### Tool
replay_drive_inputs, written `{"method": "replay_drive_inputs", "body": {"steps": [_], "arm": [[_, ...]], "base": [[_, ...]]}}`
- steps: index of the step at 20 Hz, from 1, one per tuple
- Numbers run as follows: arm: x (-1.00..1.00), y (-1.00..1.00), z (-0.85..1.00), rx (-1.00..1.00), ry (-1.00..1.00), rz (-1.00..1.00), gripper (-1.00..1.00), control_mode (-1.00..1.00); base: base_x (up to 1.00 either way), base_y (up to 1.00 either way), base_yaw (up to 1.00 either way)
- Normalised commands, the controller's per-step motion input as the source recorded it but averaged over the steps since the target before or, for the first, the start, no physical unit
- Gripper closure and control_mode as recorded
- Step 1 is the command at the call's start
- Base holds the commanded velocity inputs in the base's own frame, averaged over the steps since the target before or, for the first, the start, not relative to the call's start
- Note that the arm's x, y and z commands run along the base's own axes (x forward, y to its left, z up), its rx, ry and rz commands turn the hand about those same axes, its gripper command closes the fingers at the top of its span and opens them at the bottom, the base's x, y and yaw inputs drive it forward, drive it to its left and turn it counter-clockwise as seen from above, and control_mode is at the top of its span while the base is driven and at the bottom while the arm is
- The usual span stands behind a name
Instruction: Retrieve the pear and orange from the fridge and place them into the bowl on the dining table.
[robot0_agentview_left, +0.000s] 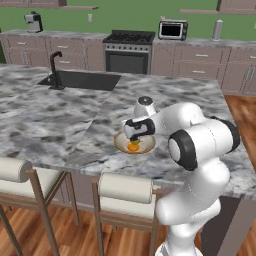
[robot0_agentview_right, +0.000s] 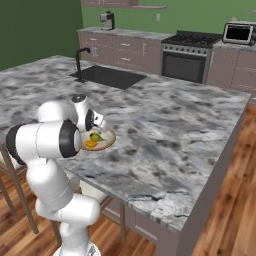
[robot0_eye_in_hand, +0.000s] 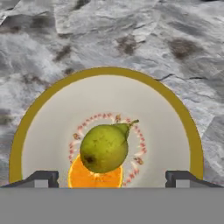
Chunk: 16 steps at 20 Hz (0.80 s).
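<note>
Both fruits are seen inside the bowl (robot0_eye_in_hand: 26, 131) on the dining table (robot0_agentview_left: 75, 115): the pear (robot0_eye_in_hand: 105, 146) lies at its centre, touching and partly covering the orange (robot0_eye_in_hand: 94, 176). Placement is judged complete for both; nothing further appears left except withdrawal of the arm. The gripper (robot0_eye_in_hand: 111, 179) is held directly above the bowl, fingertips (robot0_eye_in_hand: 43, 178) spread wide either side of the fruit, nothing pinched or touched.
</note>
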Motion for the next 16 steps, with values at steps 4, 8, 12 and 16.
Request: {"method": "replay_drive_inputs", "body": {"steps": [4, 8, 12, 16], "arm": [[-0.76, -0.12, 1.00, 0.00, -0.22, -0.13, -1.00, -1.00], [-0.95, -0.27, 1.00, 0.00, -0.24, -0.11, -1.00, -1.00], [-1.00, -0.34, 0.96, 0.03, -0.10, -0.03, -1.00, -1.00], [-1.00, -0.13, 0.79, 0.00, 0.00, 0.01, -1.00, -1.00]], "base": [[0.00, 0.00, 0.00], [0.00, 0.00, 0.00], [0.00, 0.00, 0.00], [0.00, 0.00, 0.00]]}}
